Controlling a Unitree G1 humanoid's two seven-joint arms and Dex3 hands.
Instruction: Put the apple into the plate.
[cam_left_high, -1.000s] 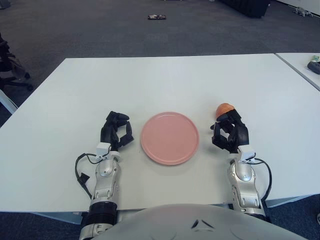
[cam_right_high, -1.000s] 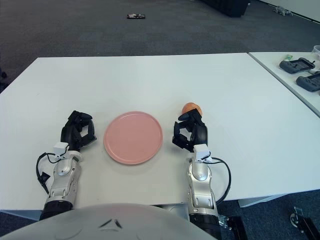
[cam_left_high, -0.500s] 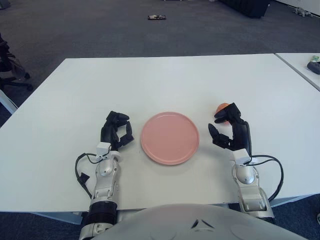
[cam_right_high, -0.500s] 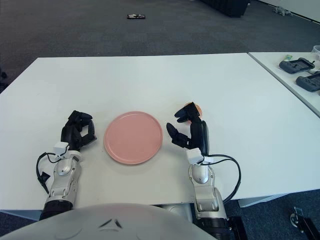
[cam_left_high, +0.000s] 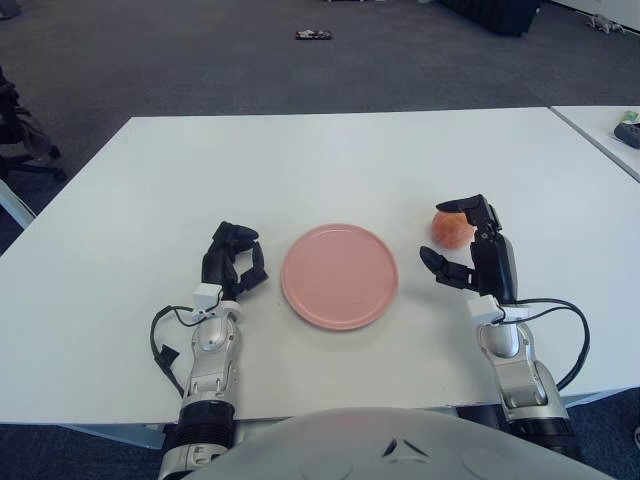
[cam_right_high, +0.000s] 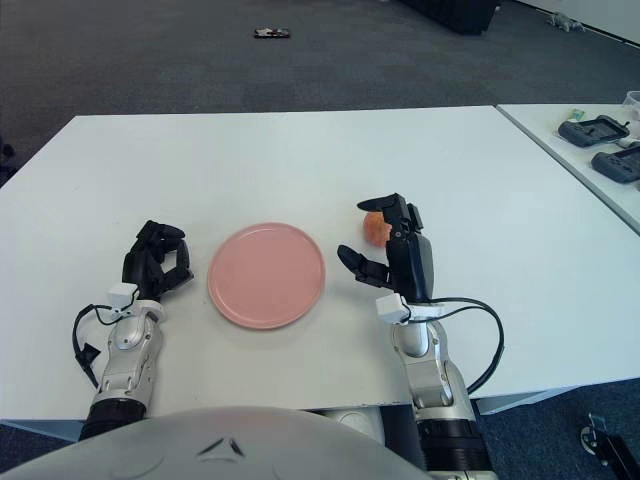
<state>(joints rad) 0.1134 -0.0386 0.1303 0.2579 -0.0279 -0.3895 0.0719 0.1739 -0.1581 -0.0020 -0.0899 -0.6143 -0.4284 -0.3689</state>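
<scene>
Pink plate (cam_left_high: 339, 276) lies on the white tabletop (cam_left_high: 300, 160), the apple (cam_left_high: 452, 229) right of it. Right hand (cam_left_high: 478, 254) spreads released fingers beside the apple; left hand (cam_left_high: 232, 262) clenched left of the plate.

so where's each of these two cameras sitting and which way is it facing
Left eye view: on the head, facing forward and down at the white table; shows both forearms, the curled left hand and the open right hand.
Right eye view: the head's other eye, same aim, same body parts.
Shared: pink plate, apple beside the right hand.
</scene>
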